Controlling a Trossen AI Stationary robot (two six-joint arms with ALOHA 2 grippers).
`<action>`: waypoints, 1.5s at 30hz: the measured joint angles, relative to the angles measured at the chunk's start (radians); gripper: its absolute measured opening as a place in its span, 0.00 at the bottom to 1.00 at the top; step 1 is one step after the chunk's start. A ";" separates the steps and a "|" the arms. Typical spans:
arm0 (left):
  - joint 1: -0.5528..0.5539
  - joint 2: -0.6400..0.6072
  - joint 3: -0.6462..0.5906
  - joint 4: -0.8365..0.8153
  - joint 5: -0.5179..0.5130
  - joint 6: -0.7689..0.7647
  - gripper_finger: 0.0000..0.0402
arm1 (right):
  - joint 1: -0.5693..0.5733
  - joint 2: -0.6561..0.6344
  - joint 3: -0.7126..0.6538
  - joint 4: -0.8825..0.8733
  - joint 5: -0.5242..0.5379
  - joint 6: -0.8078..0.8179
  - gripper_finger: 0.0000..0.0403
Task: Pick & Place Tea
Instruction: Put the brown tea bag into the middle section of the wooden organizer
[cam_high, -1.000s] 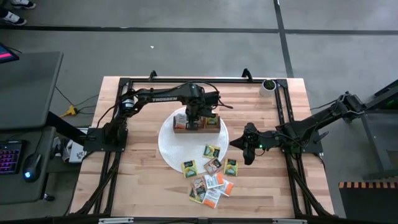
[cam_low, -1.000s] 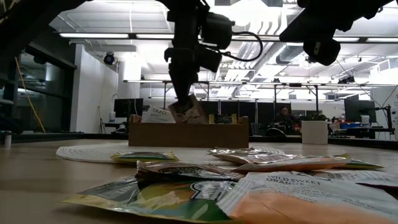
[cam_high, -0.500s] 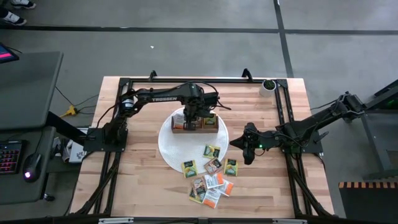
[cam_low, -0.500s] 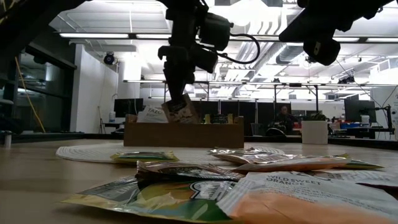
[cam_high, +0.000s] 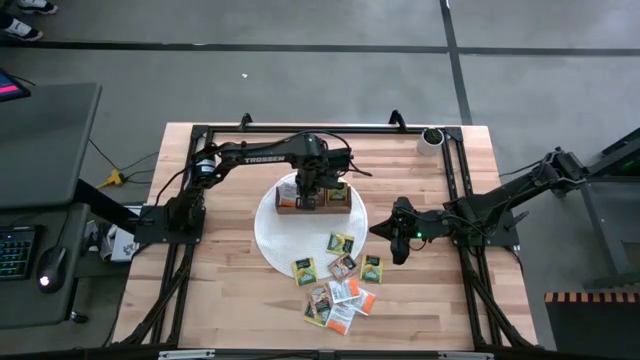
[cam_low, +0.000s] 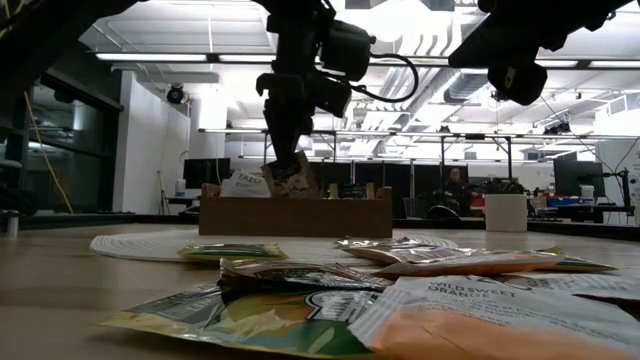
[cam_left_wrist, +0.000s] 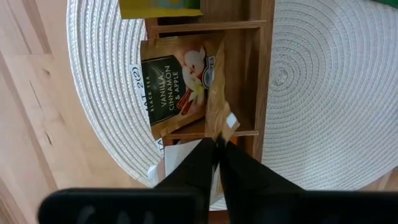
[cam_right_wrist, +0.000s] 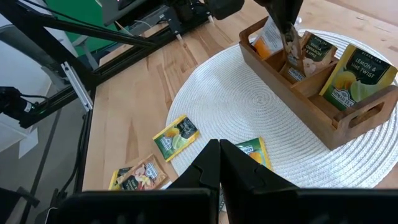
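A brown wooden three-compartment box stands on a round white woven mat. My left gripper is above the box's middle compartment, just starting to open on a brown tea packet. A yellow packet stands in one end compartment and a white and orange packet in the other. Several loose tea packets lie flat on the mat's near edge and on the table in front of it. My right gripper hovers right of the mat, shut and empty. My left gripper has the brown packet's upper edge near a corner between its two fingers. The fingers come from above, pointing down. The packet hangs tilted below them, with its lower part inside the box's middle compartment.
A small white pot with a plant stands at the table's far right corner. Black frame rails run along the table's left, right and far sides. Bare wood lies left of the mat.
My left gripper has moved a little toward the table's left with the brown packet, and is just starting to open on it. The wooden box has slid a little the same way on the mat.
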 joint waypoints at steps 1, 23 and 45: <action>0.000 0.000 0.000 0.000 0.000 0.000 0.11 | 0.000 0.000 0.000 0.000 0.000 0.000 0.00; -0.003 -0.001 0.000 0.006 -0.051 -0.149 0.38 | 0.000 0.000 0.000 0.000 0.000 -0.001 0.00; -0.193 -0.196 0.000 0.190 0.061 -0.468 0.38 | 0.004 0.000 -0.001 -0.108 0.008 0.057 0.00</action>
